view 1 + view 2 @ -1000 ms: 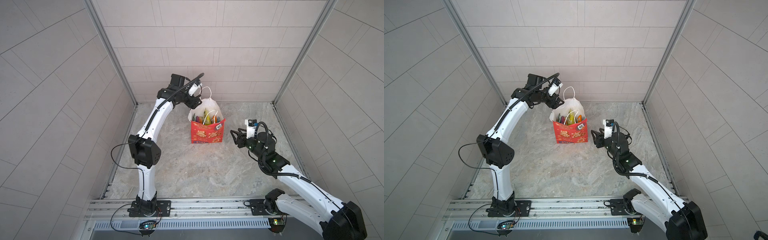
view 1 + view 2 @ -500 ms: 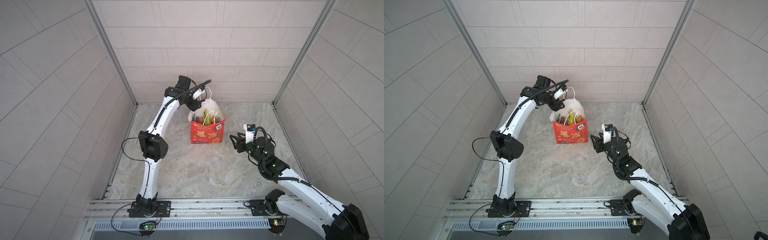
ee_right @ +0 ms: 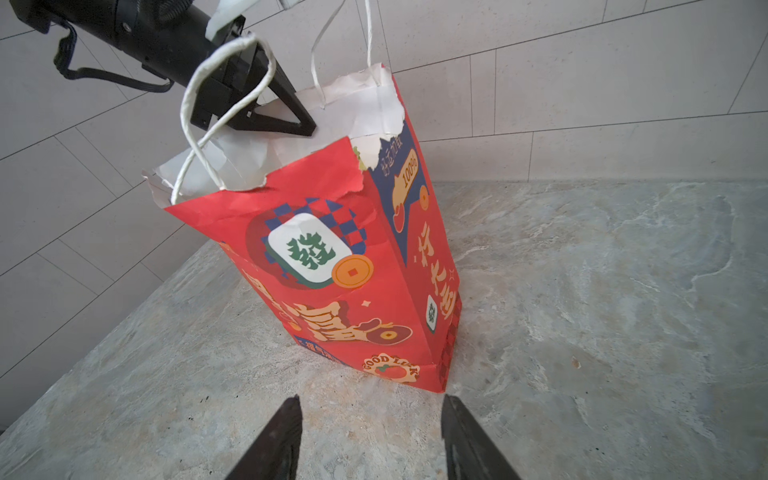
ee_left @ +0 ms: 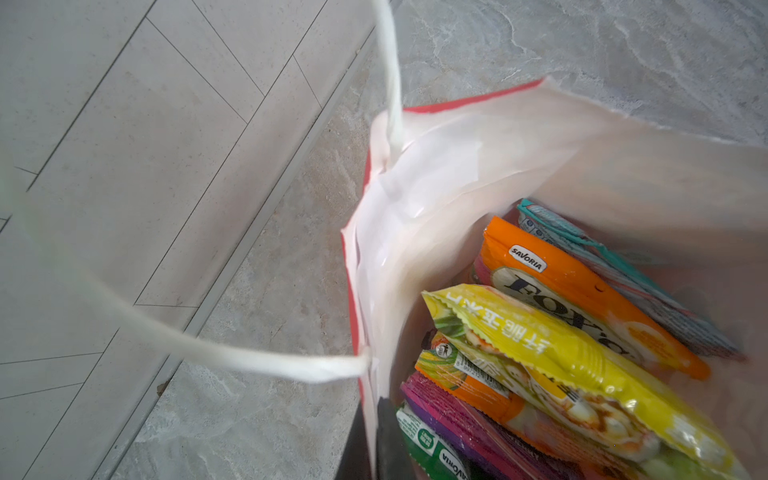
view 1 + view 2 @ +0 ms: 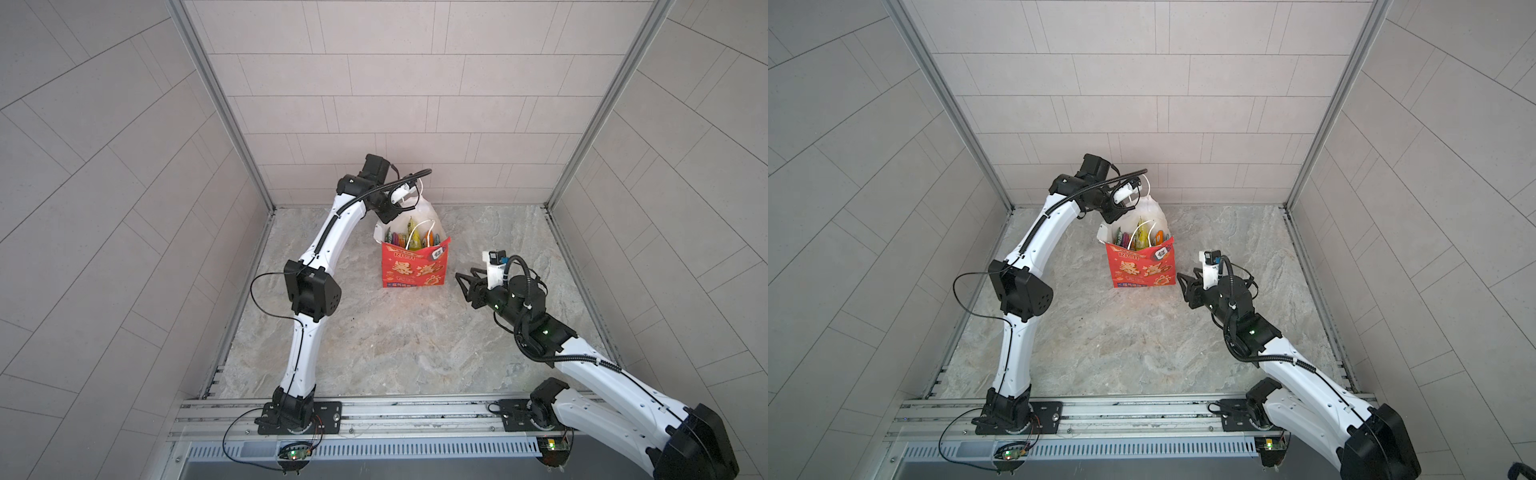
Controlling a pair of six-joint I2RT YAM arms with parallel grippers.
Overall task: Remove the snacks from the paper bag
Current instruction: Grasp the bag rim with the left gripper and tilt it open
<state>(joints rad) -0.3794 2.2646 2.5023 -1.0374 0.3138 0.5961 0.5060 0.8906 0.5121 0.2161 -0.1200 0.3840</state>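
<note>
The left gripper [image 3: 305,124] is closed on the rim of the small red paper gift bag [image 5: 413,270]. In the left wrist view one black finger [image 4: 390,444] is seen inside the white lining and the other outside it, with the paper wall pinched between them. One white cord loop handle [image 3: 195,99] is draped over this gripper. The wrist is bent downward onto the bag's rear left corner. The white left arm [image 5: 332,237] is raised from its base on the front metal rail [image 5: 395,409], bent at a black elbow joint and arched far toward the back wall. The right gripper [image 3: 372,399] is held open, its two dark fingers parted with nothing between them. It is aimed at the bag's lower right corner and is just beside it, with a narrow gap visible in both top views. The right arm [image 5: 598,376] is kept low over the grey marble-patterned tabletop [image 5: 374,345] and is extended from the front right. The bag is stood upright toward the back centre of the tabletop, with its mouth spread open and its rim ragged. Flat glossy plastic snack packets [image 4: 561,353] are seen inside it, packed on edge side by side. A yellow packet is flanked by an orange packet [image 4: 582,299] lettered "FOX'S". A light blue packet [image 4: 623,257], a purple packet [image 4: 457,428] and a green packet [image 4: 428,451] are also seen.
</note>
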